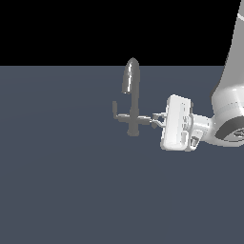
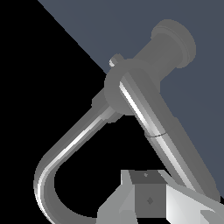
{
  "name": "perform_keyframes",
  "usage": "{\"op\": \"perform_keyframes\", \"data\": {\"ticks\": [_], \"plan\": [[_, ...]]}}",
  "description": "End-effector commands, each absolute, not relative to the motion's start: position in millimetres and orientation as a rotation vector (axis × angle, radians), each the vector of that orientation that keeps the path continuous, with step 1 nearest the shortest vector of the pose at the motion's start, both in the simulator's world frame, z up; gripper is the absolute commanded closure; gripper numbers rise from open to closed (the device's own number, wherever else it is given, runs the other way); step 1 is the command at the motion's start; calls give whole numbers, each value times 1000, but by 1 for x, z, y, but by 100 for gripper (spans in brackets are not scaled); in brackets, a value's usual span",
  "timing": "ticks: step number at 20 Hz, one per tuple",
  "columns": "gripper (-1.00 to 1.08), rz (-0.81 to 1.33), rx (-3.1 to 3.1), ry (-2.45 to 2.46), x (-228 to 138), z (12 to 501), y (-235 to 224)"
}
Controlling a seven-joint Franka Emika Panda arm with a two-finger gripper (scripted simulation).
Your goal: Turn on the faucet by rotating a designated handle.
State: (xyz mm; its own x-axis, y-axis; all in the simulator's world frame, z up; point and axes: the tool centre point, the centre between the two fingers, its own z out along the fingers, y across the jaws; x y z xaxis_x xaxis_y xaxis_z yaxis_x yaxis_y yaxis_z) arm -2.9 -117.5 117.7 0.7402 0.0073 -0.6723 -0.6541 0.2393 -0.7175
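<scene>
While the faucet [image 1: 133,97] stands on the floor [image 1: 62,181], the gripper [image 1: 156,119] sits at its right-side lever, whose tip is hidden. Whether the fingers pinch it, I cannot tell.

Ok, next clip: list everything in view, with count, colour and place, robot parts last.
faucet: one, grey metal, arched spout, standing mid-scene on the floor.
levers: two, thin grey; one with upturned tip on the exterior view's left of the stem, the other on the right, reaching toward the jaws.
floor: one, flat dark blue-grey, black backdrop above.
arm: one, white, at the exterior view's right.
gripper: one, white, jaws at the right-hand lever's end; contact unclear.
</scene>
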Motion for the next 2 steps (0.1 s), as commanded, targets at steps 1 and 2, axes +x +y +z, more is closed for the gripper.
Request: {"op": "perform_keyframes", "data": {"ticks": [1,2], "plan": [[108,517,-1251,664,-19,77,-115],[108,517,-1251,664,-19,77,-115]]}}
